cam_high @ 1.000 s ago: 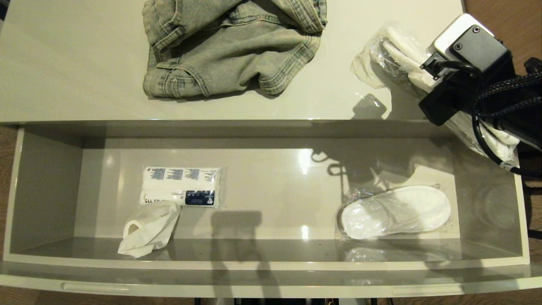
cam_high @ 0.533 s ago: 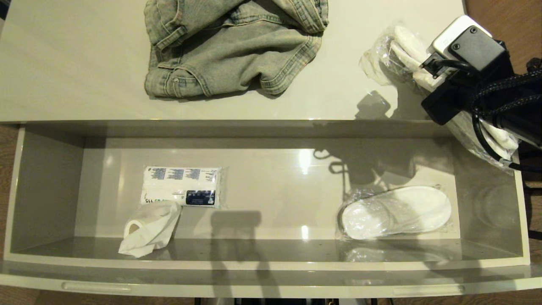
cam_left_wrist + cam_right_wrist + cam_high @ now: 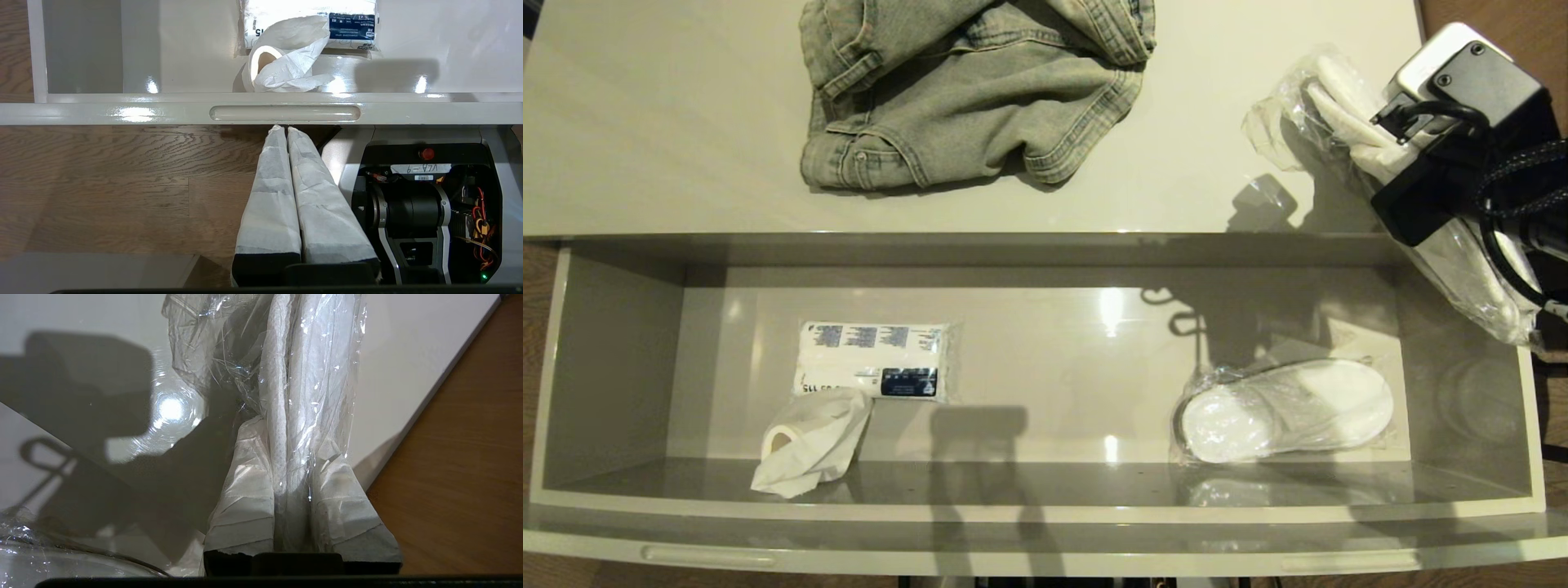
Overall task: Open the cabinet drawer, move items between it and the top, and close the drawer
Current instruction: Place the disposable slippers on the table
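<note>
Mid-transfer: right tool (image 3: 292,457) clamped on a bagged pair of flat white slippers in crinkly clear plastic (image 3: 1339,106), held over the glossy off-white cabinet top (image 3: 686,122) beside the crumpled denim garment (image 3: 972,90); next, lower and release.

Your right arm comes in from the right edge of the head view, its black wrist block and white camera housing raised, with braided cables trailing back off the frame. Your right gripper (image 3: 292,457) is clamped: its two paper-wrapped fingers (image 3: 245,490) squeeze a bagged slipper pack (image 3: 310,375) that stands on edge between them, running out past the tips. In the head view the wrist hides those fingers. Your left arm is parked low in front of the robot's base, and your left gripper (image 3: 282,130) points forward with its wrapped fingers (image 3: 271,188) pressed together, holding nothing.
</note>
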Motion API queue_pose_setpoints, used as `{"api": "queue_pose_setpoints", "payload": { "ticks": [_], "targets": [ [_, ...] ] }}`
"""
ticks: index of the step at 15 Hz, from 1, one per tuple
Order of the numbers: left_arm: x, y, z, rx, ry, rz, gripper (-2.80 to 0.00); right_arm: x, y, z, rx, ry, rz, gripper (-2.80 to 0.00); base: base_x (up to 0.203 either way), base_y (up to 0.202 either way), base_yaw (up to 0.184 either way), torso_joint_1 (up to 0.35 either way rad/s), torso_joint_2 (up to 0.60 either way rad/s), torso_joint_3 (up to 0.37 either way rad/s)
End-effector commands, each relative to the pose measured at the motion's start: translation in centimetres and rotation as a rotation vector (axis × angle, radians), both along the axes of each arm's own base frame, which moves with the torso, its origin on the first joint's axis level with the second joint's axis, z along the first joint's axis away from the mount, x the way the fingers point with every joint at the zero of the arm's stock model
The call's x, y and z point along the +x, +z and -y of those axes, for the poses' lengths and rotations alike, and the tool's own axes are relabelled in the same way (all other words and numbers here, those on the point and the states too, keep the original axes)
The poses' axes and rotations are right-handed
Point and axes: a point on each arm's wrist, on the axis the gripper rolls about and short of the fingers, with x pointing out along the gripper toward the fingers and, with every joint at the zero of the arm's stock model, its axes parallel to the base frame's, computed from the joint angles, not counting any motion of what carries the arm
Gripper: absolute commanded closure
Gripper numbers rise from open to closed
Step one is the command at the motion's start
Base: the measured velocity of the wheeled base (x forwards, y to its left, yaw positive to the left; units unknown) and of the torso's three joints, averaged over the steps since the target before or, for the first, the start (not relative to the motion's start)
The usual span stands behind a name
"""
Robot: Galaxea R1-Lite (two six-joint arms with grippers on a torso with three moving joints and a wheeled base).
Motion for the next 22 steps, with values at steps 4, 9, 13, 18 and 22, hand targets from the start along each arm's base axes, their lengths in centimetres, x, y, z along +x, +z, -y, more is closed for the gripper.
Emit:
{"api": "queue_pose_setpoints", "payload": {
  "ticks": [4,9,13,18,22],
  "targets": [
    [0.0,0.0,0.0,0.000,0.000,0.000,0.00,-0.1,0.6,0.0,0.002,0.004,0.022,0.00,0.000,0.000,0.000,0.000,0.00,0.000],
    [0.0,0.0,0.0,0.000,0.000,0.000,0.00,0.0,0.8,0.0,0.003,-0.005,0.029,0.00,0.000,0.000,0.000,0.000,0.00,0.000],
    [0.0,0.0,0.0,0.000,0.000,0.000,0.00,-0.1,1.3,0.1,0.008,-0.034,0.044,0.00,0.000,0.000,0.000,0.138,0.13,0.294],
    [0.0,0.0,0.0,0.000,0.000,-0.001,0.00,-0.1,1.3,0.1,0.009,-0.040,0.047,0.00,0.000,0.000,0.000,0.073,0.09,0.229],
    [0.0,0.0,0.0,0.000,0.000,0.000,0.00,0.0,1.7,0.1,0.013,-0.036,0.060,0.00,0.000,0.000,0.000,0.092,0.01,0.019]
  ]
}}
